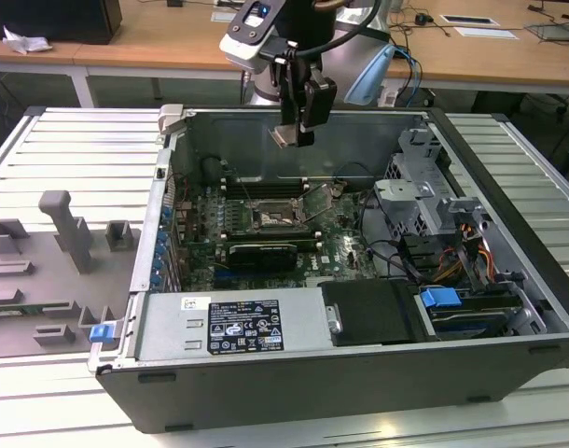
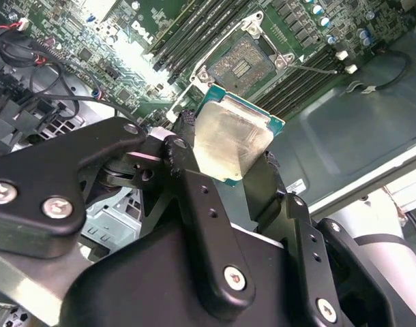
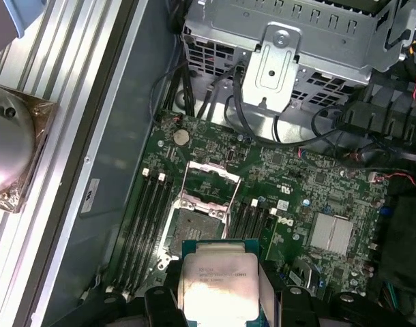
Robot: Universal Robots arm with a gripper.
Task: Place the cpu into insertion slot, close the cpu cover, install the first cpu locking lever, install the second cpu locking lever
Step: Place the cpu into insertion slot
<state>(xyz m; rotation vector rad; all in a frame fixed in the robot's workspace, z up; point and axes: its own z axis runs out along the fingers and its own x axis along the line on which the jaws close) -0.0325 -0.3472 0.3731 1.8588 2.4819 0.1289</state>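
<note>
Gripper (image 1: 292,138) is clamping the cpu (image 1: 283,137) by two opposite edges; fingers are closed on it, not together. In both wrist views the cpu (image 2: 232,139) (image 3: 218,289) is sitting between the black fingers (image 2: 187,163) with its pale metal face toward the cameras and its green edge showing.

Position: in the exterior view the gripper is hanging above the open computer case (image 1: 294,373), over the rear part of the motherboard (image 1: 345,245), well clear of the board. The cpu is in the air and touching nothing but the fingers.

Insertion slot (image 3: 194,228) is lying open and vacant, its dark centre exposed; it is sitting between the banks of long black memory slots (image 3: 145,218). The first wrist view is looking roughly straight down on it, with the cpu just short of it along the line of sight. In the second wrist view the slot (image 2: 243,60) is lying just beyond the chip's far edge.

Cpu cover (image 3: 213,172) is standing swung back from the slot on the side away from the chip, so the socket is not being blocked. A thin metal rod (image 2: 314,67) beside the socket is probably one locking lever, released; I cannot tell where the other one is.

Progress, as a judgement: the chip is picked up and is being carried. Seating the cpu, closing the cover and setting both levers are all not yet done.
</note>
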